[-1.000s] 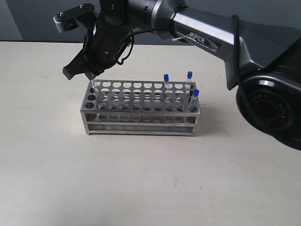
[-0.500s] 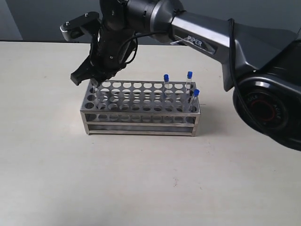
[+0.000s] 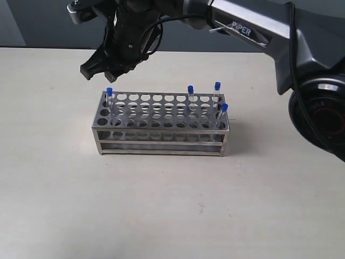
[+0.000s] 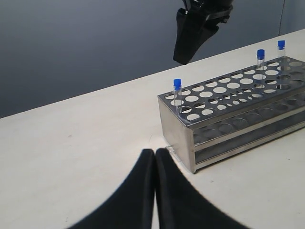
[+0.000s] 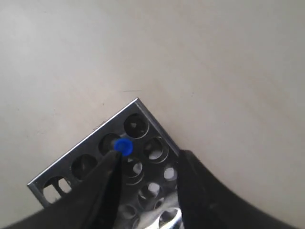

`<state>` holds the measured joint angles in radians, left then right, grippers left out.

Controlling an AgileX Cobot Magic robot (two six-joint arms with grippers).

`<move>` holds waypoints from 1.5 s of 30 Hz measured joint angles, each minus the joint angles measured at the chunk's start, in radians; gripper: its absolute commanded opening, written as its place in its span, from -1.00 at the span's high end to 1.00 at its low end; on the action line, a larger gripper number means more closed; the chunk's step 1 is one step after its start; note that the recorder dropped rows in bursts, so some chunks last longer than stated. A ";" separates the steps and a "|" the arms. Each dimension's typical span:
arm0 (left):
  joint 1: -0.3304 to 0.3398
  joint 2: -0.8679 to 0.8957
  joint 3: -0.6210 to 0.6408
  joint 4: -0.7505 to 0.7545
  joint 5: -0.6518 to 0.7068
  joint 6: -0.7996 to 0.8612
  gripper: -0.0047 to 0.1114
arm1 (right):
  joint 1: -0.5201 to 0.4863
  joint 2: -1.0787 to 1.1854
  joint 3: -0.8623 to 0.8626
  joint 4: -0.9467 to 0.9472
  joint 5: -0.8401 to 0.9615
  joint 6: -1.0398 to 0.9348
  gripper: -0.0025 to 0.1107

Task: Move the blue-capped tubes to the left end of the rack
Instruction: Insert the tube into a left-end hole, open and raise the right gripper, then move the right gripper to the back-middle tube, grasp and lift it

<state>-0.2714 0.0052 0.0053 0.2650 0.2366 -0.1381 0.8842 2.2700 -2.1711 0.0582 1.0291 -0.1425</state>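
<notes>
One of the blue-capped tubes point(image 3: 109, 100) is seated at the left end of the rack point(image 3: 161, 143), its row hard to tell; three are seen at the right end. Above it the right gripper point(image 3: 98, 74) is part open, empty: release seems done. A right-end tube must be fetched next. The left gripper point(image 4: 155, 164) is pressed shut.

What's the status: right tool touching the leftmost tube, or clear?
Apart. The exterior view shows the right tool hanging above the tube, with bare table visible between them. The left wrist view shows the same gap.
</notes>
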 measured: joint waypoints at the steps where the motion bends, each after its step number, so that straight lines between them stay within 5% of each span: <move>1: 0.000 0.000 0.000 0.000 0.000 0.000 0.90 | 0.000 -0.010 0.000 -0.022 0.011 0.020 0.29; 9: 0.000 0.000 0.000 0.000 0.000 0.000 0.90 | -0.048 -0.080 0.004 -0.239 0.175 0.143 0.29; 17: 0.000 0.000 0.000 0.000 0.000 0.000 0.90 | -0.169 -0.083 0.101 -0.133 0.188 0.165 0.29; 45: 0.000 0.000 0.000 0.000 0.000 0.000 0.90 | -0.171 -0.071 0.192 -0.167 0.193 0.167 0.29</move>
<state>-0.2714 0.0052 0.0053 0.2650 0.2366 -0.1381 0.7130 2.1987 -1.9787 -0.1087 1.2218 0.0245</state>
